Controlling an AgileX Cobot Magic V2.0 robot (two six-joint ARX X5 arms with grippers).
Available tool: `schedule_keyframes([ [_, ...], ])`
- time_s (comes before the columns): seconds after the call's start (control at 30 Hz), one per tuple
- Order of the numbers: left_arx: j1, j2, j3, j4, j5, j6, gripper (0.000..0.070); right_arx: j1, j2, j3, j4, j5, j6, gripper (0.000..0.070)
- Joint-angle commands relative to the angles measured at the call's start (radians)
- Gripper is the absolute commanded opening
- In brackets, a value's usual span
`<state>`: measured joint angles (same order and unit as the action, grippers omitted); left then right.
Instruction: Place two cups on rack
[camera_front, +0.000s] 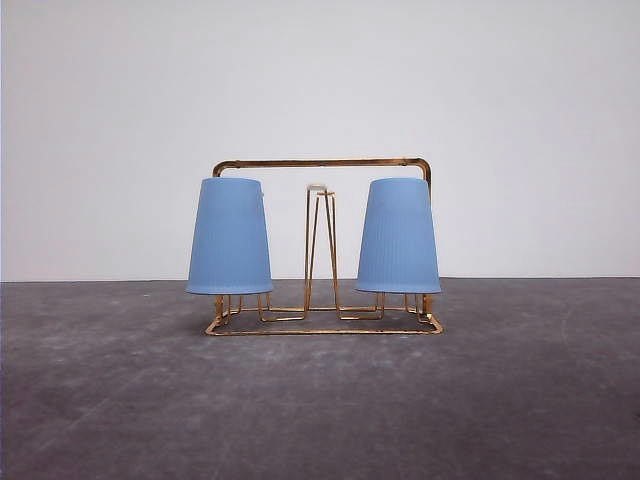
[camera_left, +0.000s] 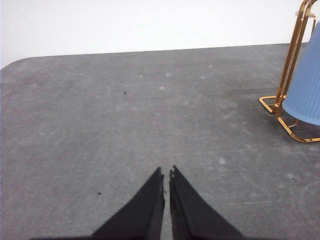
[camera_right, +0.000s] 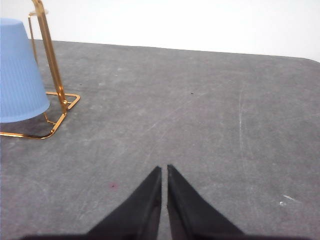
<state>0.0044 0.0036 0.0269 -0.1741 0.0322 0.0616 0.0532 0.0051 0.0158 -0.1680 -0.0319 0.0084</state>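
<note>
Blue ribbed plastic cups, one left (camera_front: 230, 237) and one right (camera_front: 398, 236), sit upside down on the gold wire rack (camera_front: 324, 326); likely light, stiff, slippery; best held across the sides; left gripper (camera_left: 166, 172) and right gripper (camera_right: 164, 169) rest apart from it, jaws nearly closed, empty.

Left gripper (camera_left: 166, 172) — black fingers pressed nearly together, tips pointing toward twelve o'clock, holding nothing. Right gripper (camera_right: 164, 168) — the same pose, fingers closed to a sliver, empty.
</note>
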Motion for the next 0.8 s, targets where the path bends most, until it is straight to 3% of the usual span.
schedule_keyframes([
  [0.0,0.000,0.000,-0.014,0.014,0.002,-0.002,0.0000,0.003,-0.002,-0.004,0.011,0.000,0.017,0.0019],
  [0.77,0.000,0.000,-0.014,0.014,0.002,-0.002,0.0000,0.003,-0.002,-0.004,0.011,0.000,0.017,0.0019],
])
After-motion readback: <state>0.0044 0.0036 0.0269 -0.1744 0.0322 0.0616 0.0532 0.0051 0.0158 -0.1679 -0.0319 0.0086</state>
